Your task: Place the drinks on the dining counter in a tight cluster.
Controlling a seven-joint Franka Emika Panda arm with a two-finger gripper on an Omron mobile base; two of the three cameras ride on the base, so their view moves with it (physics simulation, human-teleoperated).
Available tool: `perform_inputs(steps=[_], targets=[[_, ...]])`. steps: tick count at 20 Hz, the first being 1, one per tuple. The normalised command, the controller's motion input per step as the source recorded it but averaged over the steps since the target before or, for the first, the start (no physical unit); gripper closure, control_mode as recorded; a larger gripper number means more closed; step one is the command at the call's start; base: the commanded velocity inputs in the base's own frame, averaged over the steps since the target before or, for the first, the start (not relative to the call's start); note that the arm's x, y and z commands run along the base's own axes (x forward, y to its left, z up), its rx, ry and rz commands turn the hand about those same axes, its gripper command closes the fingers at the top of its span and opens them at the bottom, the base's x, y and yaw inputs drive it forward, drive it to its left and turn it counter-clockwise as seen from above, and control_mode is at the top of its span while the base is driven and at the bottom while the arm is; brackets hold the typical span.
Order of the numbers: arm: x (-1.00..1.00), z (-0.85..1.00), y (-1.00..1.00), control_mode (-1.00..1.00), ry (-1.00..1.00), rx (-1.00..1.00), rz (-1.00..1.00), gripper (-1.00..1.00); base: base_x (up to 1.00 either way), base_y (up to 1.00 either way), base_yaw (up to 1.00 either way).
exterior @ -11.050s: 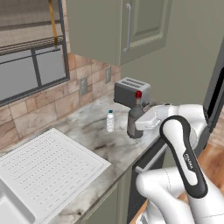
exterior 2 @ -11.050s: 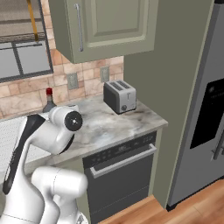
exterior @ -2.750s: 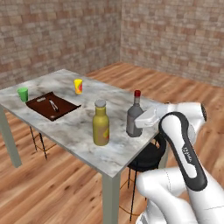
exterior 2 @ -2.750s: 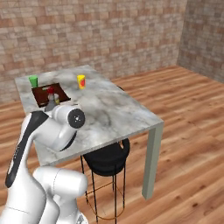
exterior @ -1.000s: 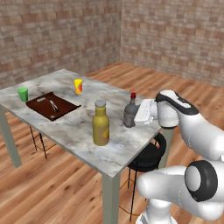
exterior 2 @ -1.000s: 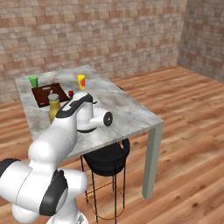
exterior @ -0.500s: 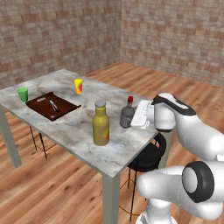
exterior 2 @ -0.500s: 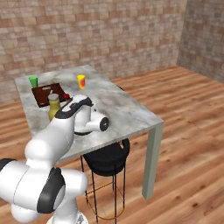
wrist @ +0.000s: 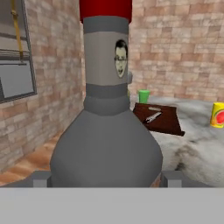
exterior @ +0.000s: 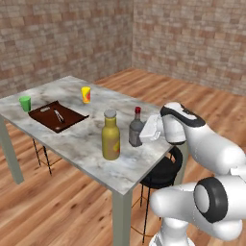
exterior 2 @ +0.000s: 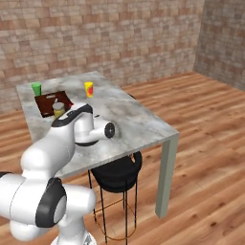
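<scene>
You have the gripper (exterior: 144,134) reached out level over the near end of the worktop (exterior: 86,139), with the dark grey bottle (exterior: 136,128) standing between its fingers. In the hand view that bottle (wrist: 107,127) is right in front of the camera: a wide rounded grey body, a straight neck and a red cap at the top. The two finger tips (wrist: 39,178) show just outside the widest part of the body, one on each side, so the jaws are spread as wide as the bottle. You cannot tell from these pictures whether they press on it or only sit against it.

The only marking you can read on it is a small oval label on the neck showing a man's face with glasses; there is no lettering.

In the left base view the grey bottle stands upright on the marble top, just beside the tall yellow bottle (exterior: 110,135) with the grey cap, the two close but not touching. The yellow bottle's label is a darker patch with no words you can make out. In the right base view its cap (exterior 2: 58,107) peeks out behind the arm.

Further along the worktop lie a dark brown tray (exterior: 57,116) with small pale items on it, a green cup (exterior: 25,103) by the far corner, and a yellow cup (exterior: 86,94) with a red patch on its side. A black stool (exterior: 161,174) stands under the near edge.
</scene>
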Motion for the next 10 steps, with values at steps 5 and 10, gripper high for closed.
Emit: perform_inputs(steps=[5,10], targets=[[0.00,-0.05,0.01,-1.00,0.15,0.00,0.00,1.00,0.00,0.00,0.00],[0.00,-0.15,0.00,-1.00,0.00,0.00,0.00,1.00,0.00,0.00,0.00]])
